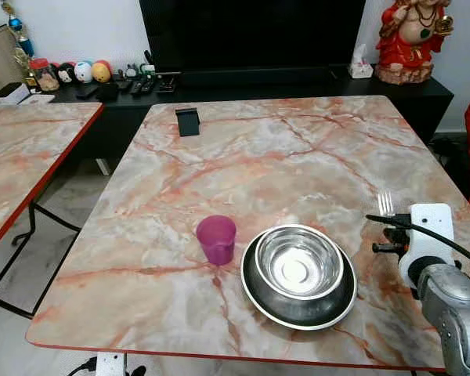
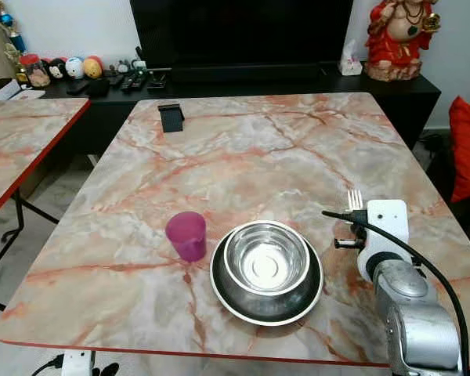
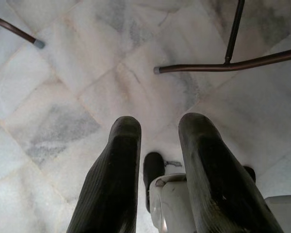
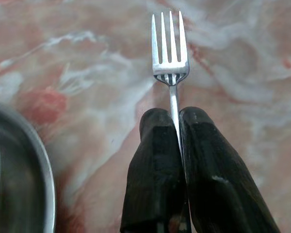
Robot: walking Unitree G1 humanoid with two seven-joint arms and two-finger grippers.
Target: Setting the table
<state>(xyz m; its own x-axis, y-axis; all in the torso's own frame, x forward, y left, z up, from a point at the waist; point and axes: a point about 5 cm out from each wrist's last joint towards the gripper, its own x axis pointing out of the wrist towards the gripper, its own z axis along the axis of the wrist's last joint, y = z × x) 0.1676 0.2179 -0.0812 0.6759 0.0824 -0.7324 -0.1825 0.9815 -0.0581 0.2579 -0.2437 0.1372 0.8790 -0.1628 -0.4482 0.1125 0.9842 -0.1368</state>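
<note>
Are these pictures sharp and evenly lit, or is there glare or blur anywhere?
Both eye views are sharp and evenly lit; the steel bowl shows a bright reflection at its centre. In the right wrist view the fork is crisp, while the bowl rim looks soft. In the left wrist view the floor is slightly hazy.

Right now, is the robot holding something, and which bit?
Yes: the right gripper pinches a fork by its thin handle, just below the tines. The left gripper holds nothing.
</note>
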